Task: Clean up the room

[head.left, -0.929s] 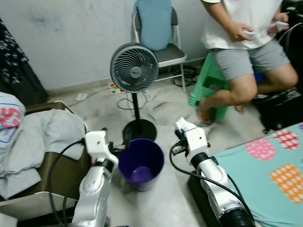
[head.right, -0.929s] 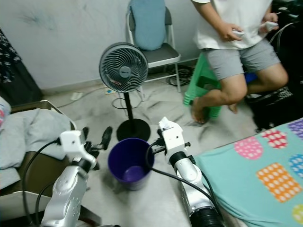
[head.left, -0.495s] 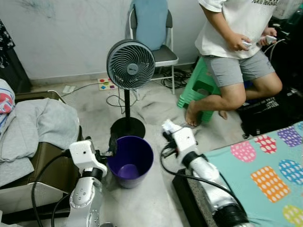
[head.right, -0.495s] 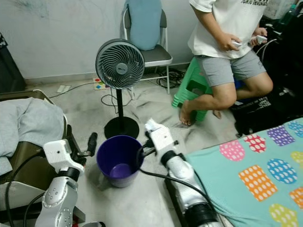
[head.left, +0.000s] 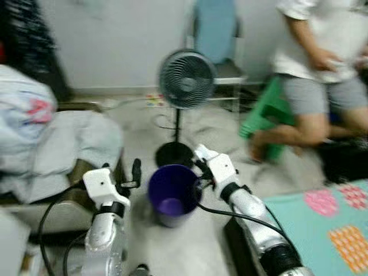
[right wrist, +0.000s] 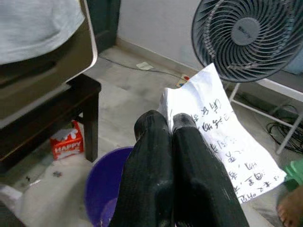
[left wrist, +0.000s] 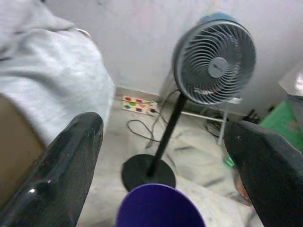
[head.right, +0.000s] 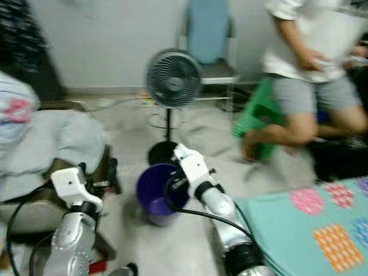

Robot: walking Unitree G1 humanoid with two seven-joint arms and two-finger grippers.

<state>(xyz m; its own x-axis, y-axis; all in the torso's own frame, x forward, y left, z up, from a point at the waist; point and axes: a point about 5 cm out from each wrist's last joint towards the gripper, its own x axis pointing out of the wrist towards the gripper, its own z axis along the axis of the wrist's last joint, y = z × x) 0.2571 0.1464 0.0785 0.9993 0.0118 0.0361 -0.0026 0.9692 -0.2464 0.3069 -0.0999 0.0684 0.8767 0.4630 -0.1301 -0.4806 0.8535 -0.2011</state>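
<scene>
Left eye view, blurred: purple bin (head.left: 173, 195) on the floor at lower centre. Left gripper (head.left: 135, 172) just left of the bin, right gripper (head.left: 202, 167) at the bin's upper right rim. Standing fan (head.left: 185, 79) behind the bin, upper centre. Folding chair (head.left: 221, 46) w/ blue cushion at top centre. Person (head.left: 322, 69) seated on a green stool (head.left: 265, 112), upper right. Heap of clothes (head.left: 57, 138) on a brown seat at left. Bed w/ teal patterned cover (head.left: 328, 230) at lower right.

Right eye view: same scene, nothing more to add.

Left wrist view: jaws spread wide, one finger at lower left, other at lower right. Bin rim at bottom centre between them, fan at upper right, power strip (left wrist: 138, 105) by the wall at mid-left.

Right wrist view: jaws pressed together, pinching a white paper sheet (right wrist: 222, 137) w/ handwritten characters, too blurred to read. Sheet is at centre-right, above the bin at bottom left. Small red carton (right wrist: 67, 143) at left reads "HAPPY".
</scene>
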